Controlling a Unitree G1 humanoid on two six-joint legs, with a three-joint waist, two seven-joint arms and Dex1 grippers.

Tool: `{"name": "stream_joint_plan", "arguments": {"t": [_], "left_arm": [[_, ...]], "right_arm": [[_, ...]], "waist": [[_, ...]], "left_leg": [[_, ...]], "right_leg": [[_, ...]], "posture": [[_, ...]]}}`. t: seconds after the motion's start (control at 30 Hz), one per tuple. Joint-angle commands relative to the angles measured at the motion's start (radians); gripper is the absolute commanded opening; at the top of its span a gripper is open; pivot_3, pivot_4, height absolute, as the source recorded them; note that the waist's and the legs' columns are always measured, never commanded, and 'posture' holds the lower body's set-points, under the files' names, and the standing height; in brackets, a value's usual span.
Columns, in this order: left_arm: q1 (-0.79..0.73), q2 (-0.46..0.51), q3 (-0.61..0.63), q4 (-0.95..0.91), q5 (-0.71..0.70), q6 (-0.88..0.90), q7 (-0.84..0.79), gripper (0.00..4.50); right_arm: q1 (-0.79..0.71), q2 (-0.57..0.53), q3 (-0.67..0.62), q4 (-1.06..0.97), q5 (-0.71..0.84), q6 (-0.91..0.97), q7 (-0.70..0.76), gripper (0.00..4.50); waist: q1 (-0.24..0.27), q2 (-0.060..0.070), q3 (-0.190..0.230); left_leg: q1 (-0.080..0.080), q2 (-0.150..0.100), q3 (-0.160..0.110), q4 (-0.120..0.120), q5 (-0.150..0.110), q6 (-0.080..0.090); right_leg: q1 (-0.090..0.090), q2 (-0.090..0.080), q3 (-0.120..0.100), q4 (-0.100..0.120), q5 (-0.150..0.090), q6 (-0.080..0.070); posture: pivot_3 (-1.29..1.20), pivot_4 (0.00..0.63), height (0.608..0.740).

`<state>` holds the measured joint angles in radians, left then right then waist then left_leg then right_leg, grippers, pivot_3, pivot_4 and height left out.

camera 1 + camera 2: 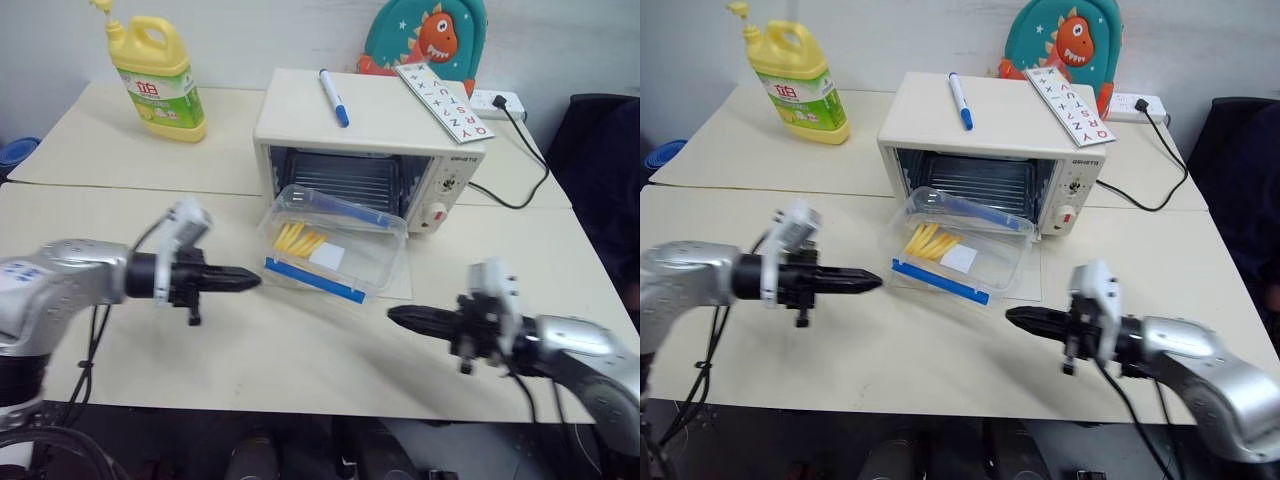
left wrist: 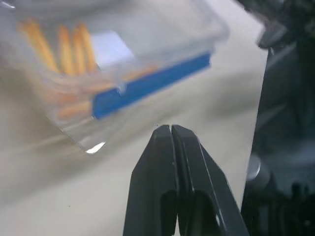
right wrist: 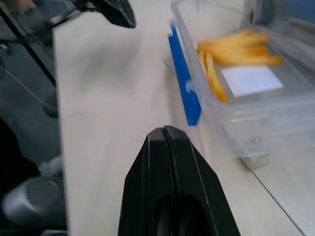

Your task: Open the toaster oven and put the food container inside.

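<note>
— How far along is this looking?

— The toaster oven is standing open, its glass door lying flat on the bench. The food container is sitting on that door, its far end at the mouth of the oven, not yet on the rack.

— Is either gripper holding it?

— No. The left gripper and the right gripper are both hovering pinched shut and empty, one on each side of the container, apart from it.

— So what's remaining?

— I'm judging the opening done; pushing the container fully inside is still waiting.
</note>
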<state>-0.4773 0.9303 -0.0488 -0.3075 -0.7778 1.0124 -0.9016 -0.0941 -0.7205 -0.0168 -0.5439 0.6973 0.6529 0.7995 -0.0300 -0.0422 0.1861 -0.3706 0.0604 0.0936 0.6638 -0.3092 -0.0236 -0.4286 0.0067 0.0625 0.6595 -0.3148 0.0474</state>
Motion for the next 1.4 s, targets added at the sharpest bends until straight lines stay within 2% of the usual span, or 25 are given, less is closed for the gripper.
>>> {"name": "stream_joint_plan", "arguments": {"t": [0.03,0.27,0.4,0.6,0.8,0.9,1.03,1.13,1.3,1.4], "left_arm": [[-0.059,-0.047,-0.063,0.013,0.089,-0.085,-0.010,0.02],[-0.171,-0.209,-0.126,0.174,0.270,-0.175,0.109,0.02],[-0.248,-0.338,-0.094,0.311,0.357,-0.240,0.232,0.02],[-0.341,-0.505,-0.059,0.447,0.413,-0.335,0.324,0.02],[-0.401,-0.591,-0.032,0.570,0.458,-0.407,0.362,0.02],[-0.399,-0.598,-0.027,0.564,0.448,-0.400,0.328,0.02],[-0.344,-0.529,0.000,0.433,0.388,-0.312,0.233,0.02],[-0.265,-0.393,0.048,0.264,0.290,-0.231,0.098,0.60],[-0.156,-0.109,0.145,0.101,0.173,-0.180,-0.135,2.08],[-0.124,0.109,0.215,0.053,0.131,-0.208,-0.335,3.07]], "right_arm": [[-0.060,0.046,0.065,0.058,-0.120,-0.050,-0.060,0.00],[-0.195,0.189,0.064,0.200,-0.246,-0.109,-0.200,0.00],[-0.279,0.253,0.051,0.286,-0.290,-0.143,-0.249,0.00],[-0.410,0.333,0.061,0.442,-0.347,-0.201,-0.280,0.00],[-0.512,0.389,0.048,0.611,-0.389,-0.275,-0.298,0.00],[-0.524,0.392,0.043,0.628,-0.388,-0.285,-0.287,0.00],[-0.447,0.343,0.024,0.472,-0.309,-0.195,-0.222,0.00],[-0.315,0.258,-0.015,0.254,-0.201,-0.067,-0.165,0.00],[-0.048,0.122,-0.103,-0.001,-0.079,0.062,-0.128,0.00],[0.149,0.071,-0.080,-0.082,-0.128,0.051,-0.129,0.00]], "waist": [[0.000,-0.001,0.000],[-0.001,0.000,0.000],[-0.001,0.000,0.000],[0.001,0.000,0.000],[-0.001,0.000,0.000],[-0.004,0.000,0.000],[-0.006,0.000,0.000],[-0.010,0.001,0.000],[-0.012,0.001,0.000],[-0.016,0.000,0.000]], "left_leg": [[0.000,0.000,0.000,0.000,0.000,0.000],[-0.001,0.001,0.001,0.001,0.000,0.000],[-0.002,0.001,0.001,0.002,0.000,0.000],[-0.002,0.001,0.001,0.002,0.001,-0.002],[-0.002,0.001,0.002,0.002,0.002,-0.003],[-0.002,0.001,0.003,0.002,0.002,-0.003],[-0.002,0.002,0.003,0.001,0.003,-0.004],[-0.003,0.003,0.002,-0.001,0.003,-0.005],[-0.001,0.003,0.002,-0.001,0.003,-0.006],[0.001,0.002,0.001,-0.001,0.000,-0.001]], "right_leg": [[0.000,0.001,0.000,0.000,0.000,0.000],[-0.002,0.001,0.000,0.001,0.000,0.000],[-0.002,0.001,0.000,0.002,0.000,0.000],[-0.003,0.001,0.000,0.003,0.000,0.001],[-0.003,0.001,0.000,0.003,0.000,0.001],[-0.004,0.001,0.000,0.003,0.000,0.001],[-0.005,0.001,0.000,0.004,0.000,0.001],[-0.005,0.001,0.000,0.007,0.000,0.001],[-0.003,0.001,-0.001,0.002,0.000,0.000],[0.000,0.001,-0.001,0.001,0.000,0.000]], "posture": [[0.00,0.150,0.740],[0.00,0.150,0.740],[0.00,0.150,0.740],[0.00,0.150,0.740],[0.00,0.150,0.740],[0.00,0.150,0.740],[0.00,0.150,0.740],[0.00,0.150,0.740],[0.00,0.150,0.740],[0.00,0.150,0.740]]}}
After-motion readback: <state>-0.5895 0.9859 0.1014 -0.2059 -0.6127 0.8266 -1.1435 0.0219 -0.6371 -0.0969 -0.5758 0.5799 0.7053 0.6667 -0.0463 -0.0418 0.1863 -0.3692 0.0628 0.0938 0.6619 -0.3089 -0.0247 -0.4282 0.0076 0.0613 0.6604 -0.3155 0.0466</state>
